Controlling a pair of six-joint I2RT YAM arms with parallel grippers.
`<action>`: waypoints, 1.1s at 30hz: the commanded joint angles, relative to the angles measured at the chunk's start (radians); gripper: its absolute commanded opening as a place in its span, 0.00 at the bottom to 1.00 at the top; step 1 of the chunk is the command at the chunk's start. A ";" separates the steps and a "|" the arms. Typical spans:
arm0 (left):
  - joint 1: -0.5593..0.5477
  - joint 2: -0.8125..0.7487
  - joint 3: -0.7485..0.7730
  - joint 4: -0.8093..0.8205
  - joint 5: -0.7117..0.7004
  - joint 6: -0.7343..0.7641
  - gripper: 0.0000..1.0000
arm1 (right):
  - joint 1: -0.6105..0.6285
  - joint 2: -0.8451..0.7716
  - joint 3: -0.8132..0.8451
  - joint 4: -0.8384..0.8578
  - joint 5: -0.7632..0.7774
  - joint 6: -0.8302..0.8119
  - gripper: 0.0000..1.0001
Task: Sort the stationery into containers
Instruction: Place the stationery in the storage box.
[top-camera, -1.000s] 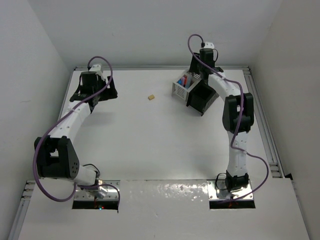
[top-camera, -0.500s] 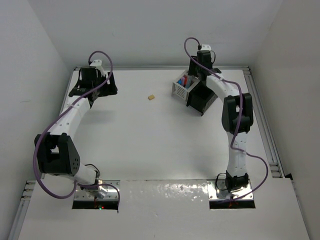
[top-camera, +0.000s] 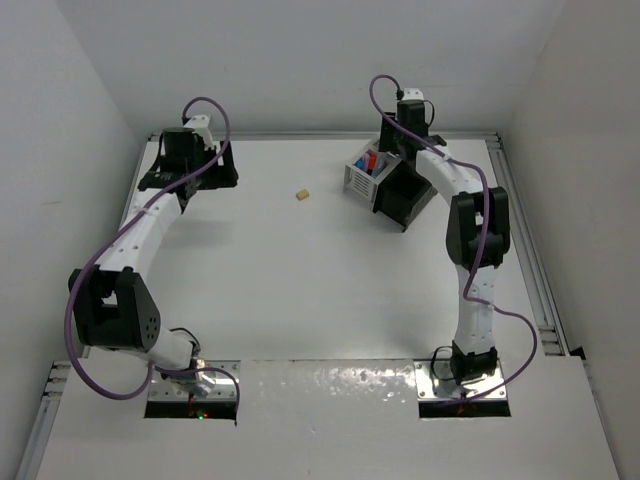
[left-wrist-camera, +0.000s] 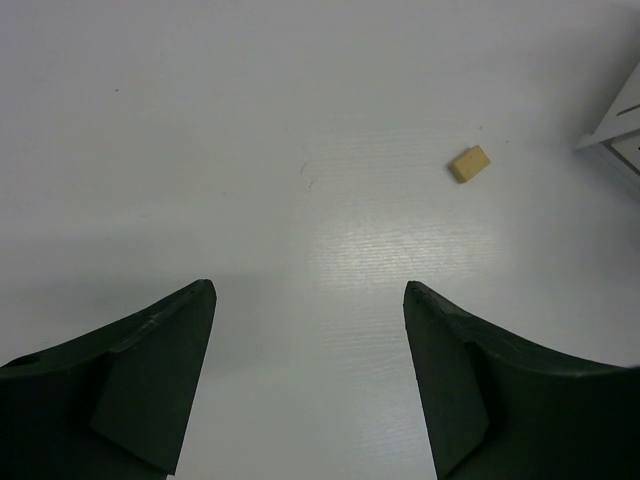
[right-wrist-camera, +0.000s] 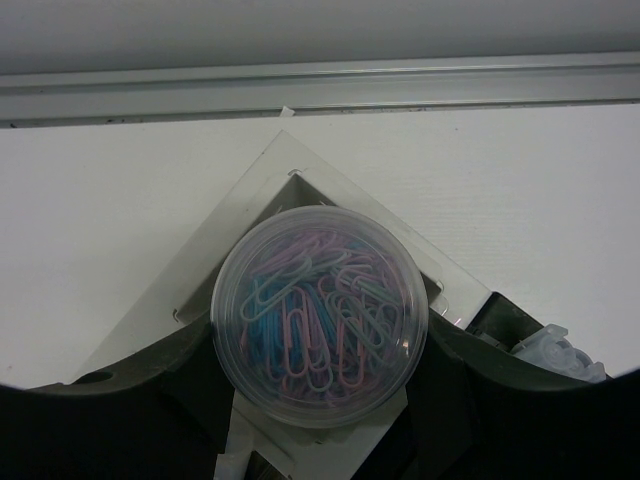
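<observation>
Right pincer (top-camera: 392, 150) hangs over the white container (top-camera: 360, 176), 1 o'clock on the table (top-camera: 300, 290); load hidden from above. Left wrist: left pincer (left-wrist-camera: 308, 290) spread, empty, eraser (left-wrist-camera: 469, 163) at 1 o'clock. Right wrist alone shows a clip tub (right-wrist-camera: 320, 315) (round, clear) pinched above the rim; off-centre release could tip it.

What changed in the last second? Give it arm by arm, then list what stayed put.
The left gripper, open and empty, moved slightly farther from its base. The right gripper barely shifted and kept hold of the clear tub of paper clips above the white box. Nothing was picked up or released. The tan eraser and both boxes, white and black, stayed in place.
</observation>
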 joint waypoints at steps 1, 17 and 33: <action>-0.005 -0.033 0.013 0.021 0.010 0.018 0.74 | -0.005 -0.037 0.016 -0.055 -0.016 -0.022 0.00; -0.008 -0.033 0.013 0.030 0.016 0.026 0.74 | -0.008 -0.064 -0.009 -0.058 -0.009 -0.023 0.00; -0.012 -0.017 0.036 0.031 0.023 0.042 0.74 | -0.007 -0.149 -0.026 -0.041 -0.031 -0.032 0.00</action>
